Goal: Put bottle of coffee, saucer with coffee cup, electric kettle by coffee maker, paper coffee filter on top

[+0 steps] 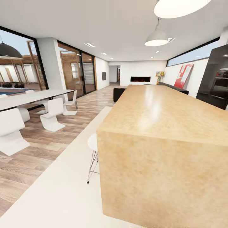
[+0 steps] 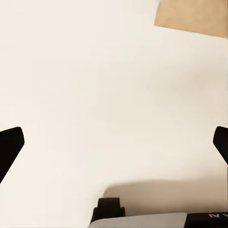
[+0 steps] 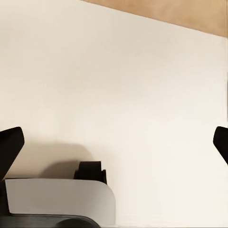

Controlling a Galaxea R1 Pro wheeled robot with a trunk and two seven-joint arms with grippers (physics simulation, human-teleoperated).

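None of the coffee station items are in view; the robot is on its way through an open room. My left gripper (image 2: 114, 142) is open, its two black fingertips (image 2: 10, 145) spread wide over pale cream floor, nothing between them. My right gripper (image 3: 114, 142) is open too, with dark fingertips (image 3: 10, 145) far apart above the same cream floor and holding nothing. In both wrist views part of the robot's white base shows near the frame edge.
A big free-standing wooden island block (image 1: 164, 126) stands close ahead on the right. A white stool (image 1: 92, 148) sits at its left side. A long white dining table (image 1: 28, 98) with white chairs (image 1: 52, 115) is at left, a black oven wall (image 1: 218, 82) at far right.
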